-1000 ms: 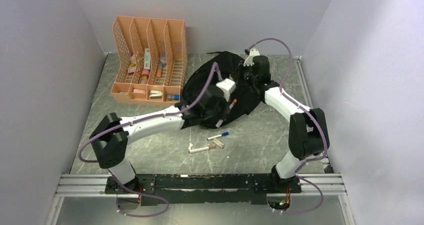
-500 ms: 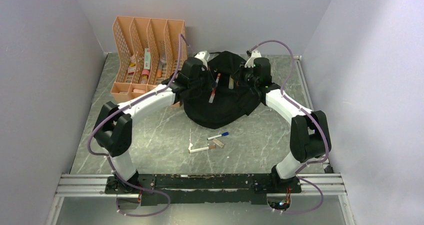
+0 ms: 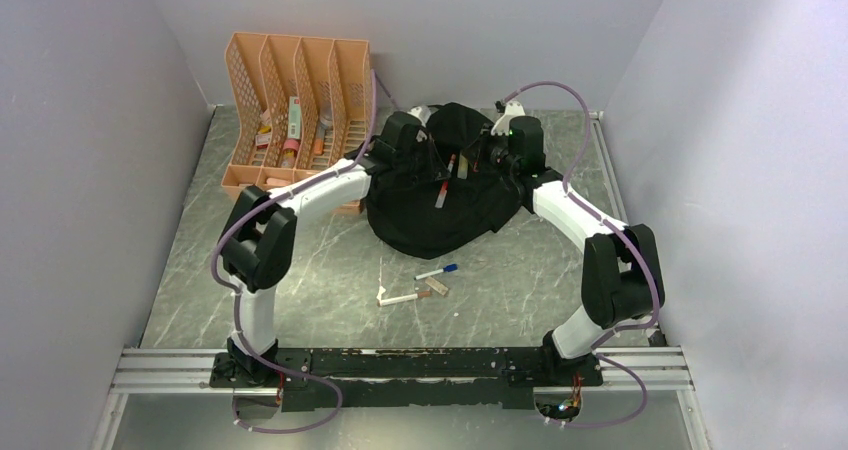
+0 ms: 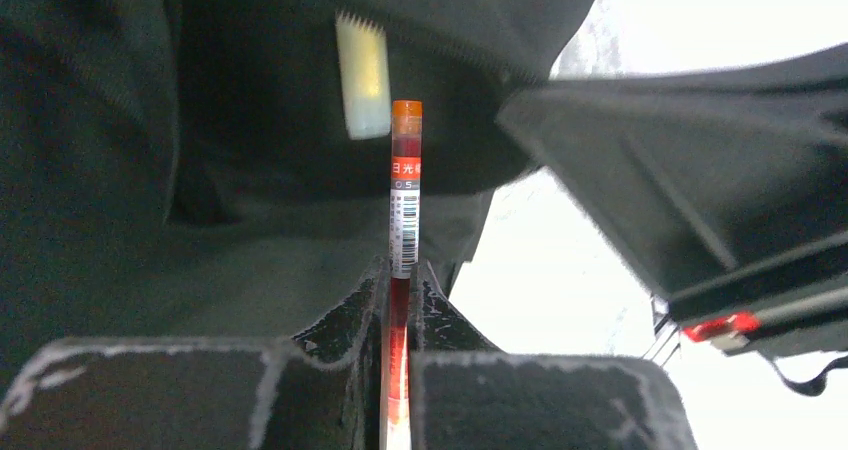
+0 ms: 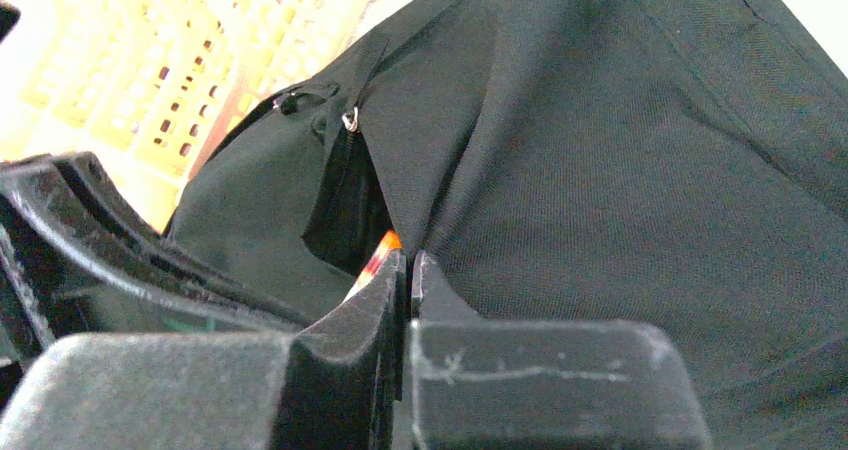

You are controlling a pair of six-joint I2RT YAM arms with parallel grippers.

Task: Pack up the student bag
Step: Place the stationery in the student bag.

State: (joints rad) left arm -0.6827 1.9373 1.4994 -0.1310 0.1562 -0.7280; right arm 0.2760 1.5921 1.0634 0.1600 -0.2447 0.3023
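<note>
The student bag [image 3: 440, 210] is a large black backpack lying at the back middle of the table. My left gripper [image 3: 445, 175] is over its top and shut on a red pen [image 3: 442, 192]. In the left wrist view the pen [image 4: 405, 185] sticks out past the gripper [image 4: 402, 275], orange cap towards the dark bag opening [image 4: 260, 120], where a pale tag [image 4: 362, 80] shows. My right gripper [image 3: 482, 160] is shut on a fold of the bag's fabric [image 5: 560, 170] beside the opening, seen in the right wrist view [image 5: 410, 265]. The pen's orange tip [image 5: 385, 242] shows just behind its fingers.
An orange desk organiser [image 3: 300, 120] with several small items stands at the back left, touching the bag's left side. On the table in front of the bag lie a blue-capped pen [image 3: 437, 271], a white pen [image 3: 403, 297] and a small brown piece [image 3: 436, 287].
My left arm has moved straight back over the bag, carrying the red pen up to the opening. The right gripper has stayed on the bag fabric.
</note>
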